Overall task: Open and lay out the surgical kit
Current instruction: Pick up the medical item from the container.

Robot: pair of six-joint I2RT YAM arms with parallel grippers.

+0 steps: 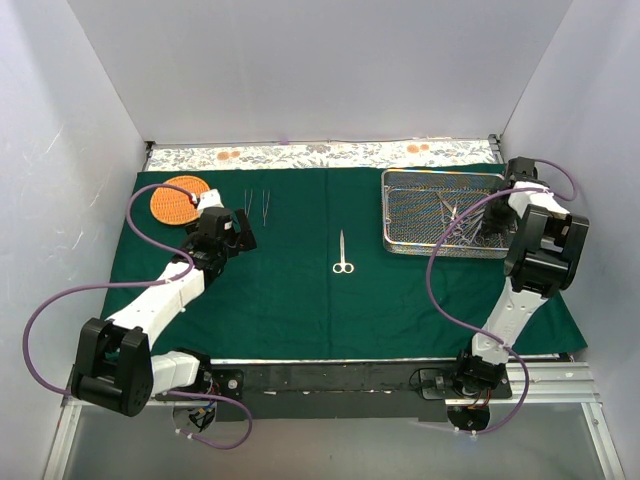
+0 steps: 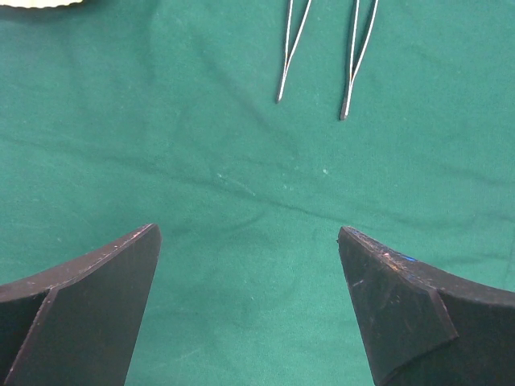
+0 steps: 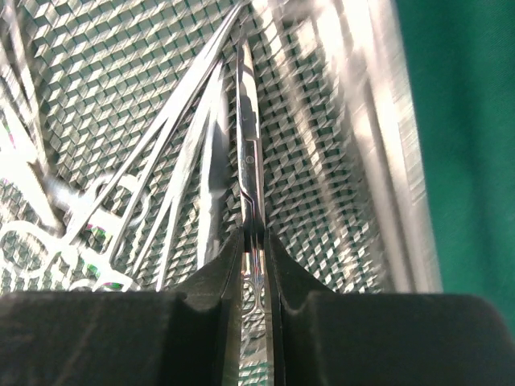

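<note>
Dark green cloth [image 1: 300, 310] spreads flat, its front half bare. Wire-mesh tray [image 1: 392, 215] sits at its far-right corner. Left claw [image 2: 247, 231] gapes wide above cloth near two tweezers [image 2: 280, 92]. Right claw [image 3: 254, 239] pinches a slim steel instrument [image 3: 248, 145] inside the tray.

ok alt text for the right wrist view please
The right hand grips a slim steel instrument that points away over the mesh tray. More instruments lie in the tray to its left, and green cloth shows along the right edge.
</note>
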